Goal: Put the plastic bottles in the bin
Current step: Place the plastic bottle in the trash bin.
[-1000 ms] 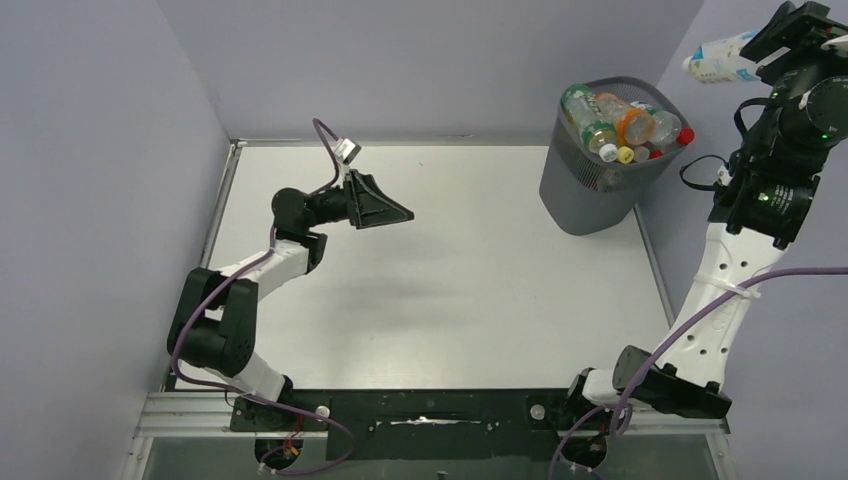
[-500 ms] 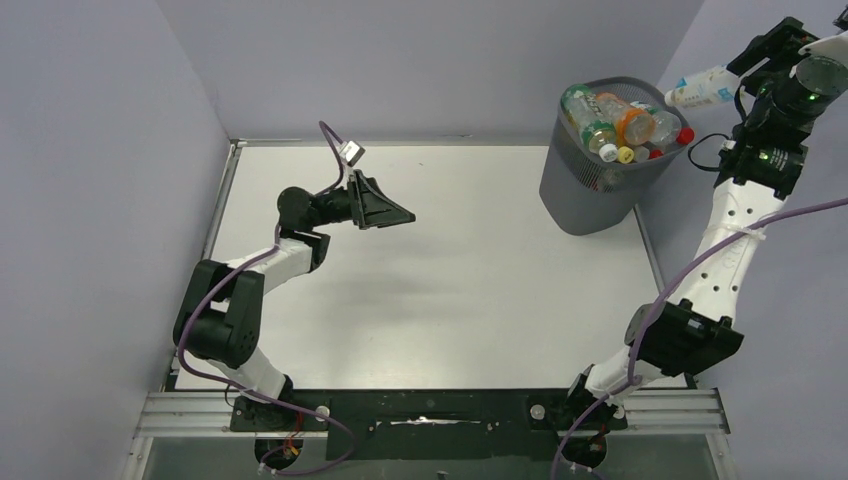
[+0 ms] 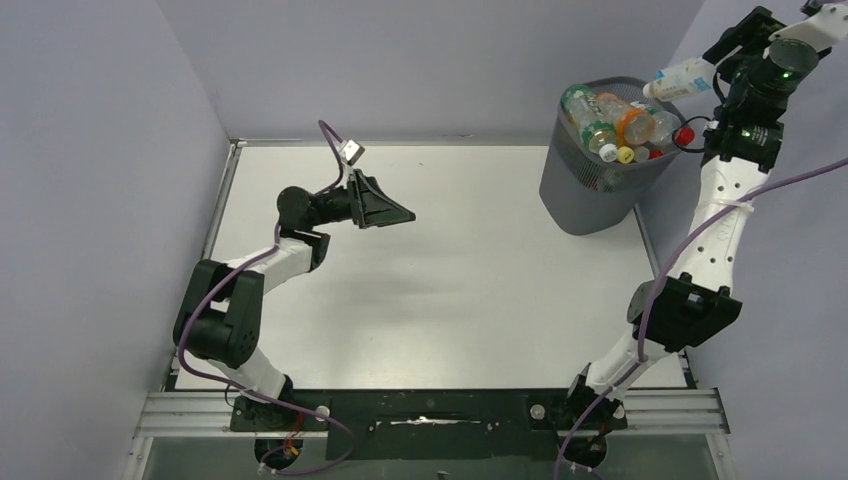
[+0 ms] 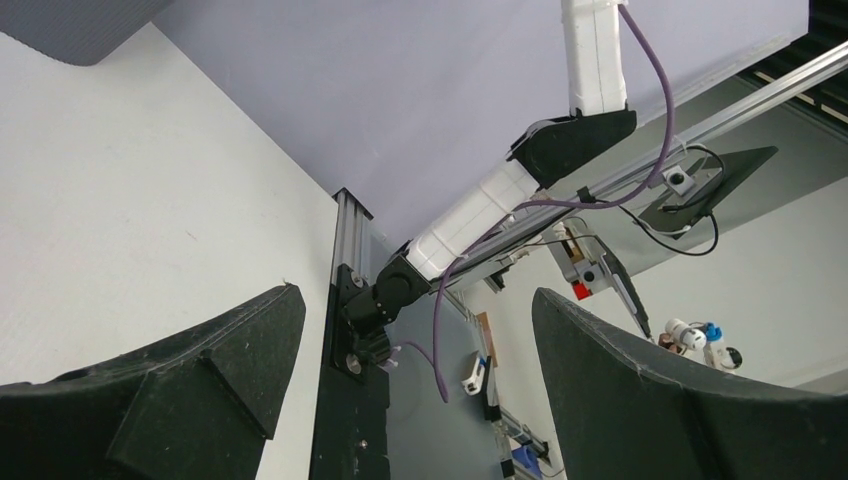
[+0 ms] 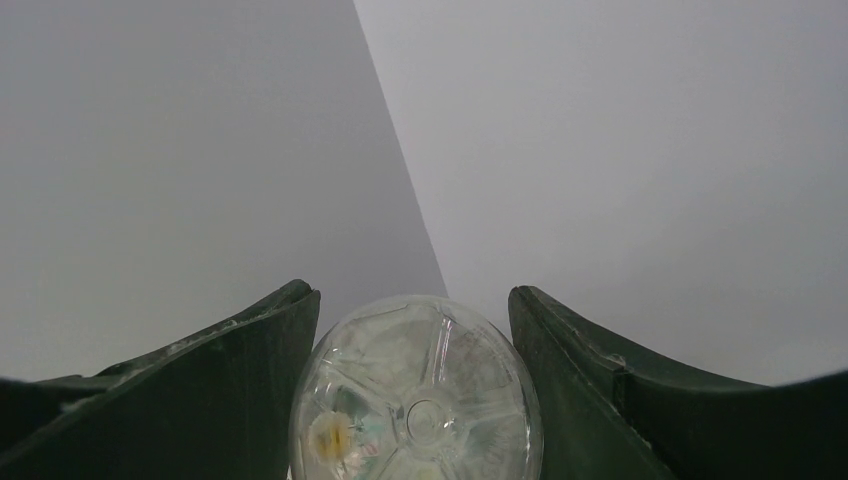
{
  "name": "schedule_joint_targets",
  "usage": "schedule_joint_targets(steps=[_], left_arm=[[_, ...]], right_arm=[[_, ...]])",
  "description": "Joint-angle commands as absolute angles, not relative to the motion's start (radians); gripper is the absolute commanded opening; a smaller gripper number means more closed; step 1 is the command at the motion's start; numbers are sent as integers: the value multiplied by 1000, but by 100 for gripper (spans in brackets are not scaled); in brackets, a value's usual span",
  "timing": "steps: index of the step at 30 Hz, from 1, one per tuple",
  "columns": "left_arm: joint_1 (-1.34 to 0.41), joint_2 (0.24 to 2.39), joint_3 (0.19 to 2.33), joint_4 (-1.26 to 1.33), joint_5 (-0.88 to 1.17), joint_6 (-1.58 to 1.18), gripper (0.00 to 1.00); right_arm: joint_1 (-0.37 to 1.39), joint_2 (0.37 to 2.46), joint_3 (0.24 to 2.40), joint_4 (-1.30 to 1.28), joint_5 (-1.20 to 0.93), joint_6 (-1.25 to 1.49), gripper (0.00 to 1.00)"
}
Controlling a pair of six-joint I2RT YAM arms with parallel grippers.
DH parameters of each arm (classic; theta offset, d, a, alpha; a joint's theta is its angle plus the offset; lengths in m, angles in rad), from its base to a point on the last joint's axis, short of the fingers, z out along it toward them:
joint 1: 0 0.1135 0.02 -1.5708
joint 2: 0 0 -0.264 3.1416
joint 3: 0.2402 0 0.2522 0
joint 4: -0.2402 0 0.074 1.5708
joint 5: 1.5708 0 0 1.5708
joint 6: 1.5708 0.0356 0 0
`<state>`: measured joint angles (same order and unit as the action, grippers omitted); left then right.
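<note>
The bin (image 3: 585, 195) stands at the far right corner of the table (image 3: 480, 290), heaped to the rim with bottles (image 3: 620, 125). That is likely why the right gripper (image 3: 722, 62) hangs high over its far edge, clenched on one clear bottle (image 3: 680, 78) angled down for dropping. The left gripper (image 4: 412, 300) hovers mid-table, spread wide and empty.

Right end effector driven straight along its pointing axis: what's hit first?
Probably only the wall: its wrist view shows nothing else past the held bottle. It seems to pass above the bin, depth unclear.
</note>
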<state>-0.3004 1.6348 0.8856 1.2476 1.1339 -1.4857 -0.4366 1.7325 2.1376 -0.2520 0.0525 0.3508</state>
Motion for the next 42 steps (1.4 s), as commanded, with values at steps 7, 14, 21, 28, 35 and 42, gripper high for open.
schedule_joint_targets(steps=[7, 14, 21, 28, 35, 42], left_arm=[[-304, 1608, 908, 1328, 1117, -1489, 85], [-304, 1614, 917, 1322, 1118, -1489, 85], [-318, 1632, 936, 1323, 1113, -1488, 85], [-326, 1637, 944, 1322, 1114, -1488, 85], [-326, 1621, 941, 1307, 1115, -1482, 85], [-328, 1615, 944, 1296, 1112, -1474, 85]], right_arm=[[-366, 1841, 2221, -277, 131, 335, 56], [-355, 1879, 2229, -291, 157, 315, 60], [-332, 1886, 2235, -291, 172, 281, 65], [-242, 1891, 2223, -287, 256, 196, 70], [-199, 1893, 2211, -288, 298, 181, 72], [-178, 1906, 2213, -325, 324, 183, 73]])
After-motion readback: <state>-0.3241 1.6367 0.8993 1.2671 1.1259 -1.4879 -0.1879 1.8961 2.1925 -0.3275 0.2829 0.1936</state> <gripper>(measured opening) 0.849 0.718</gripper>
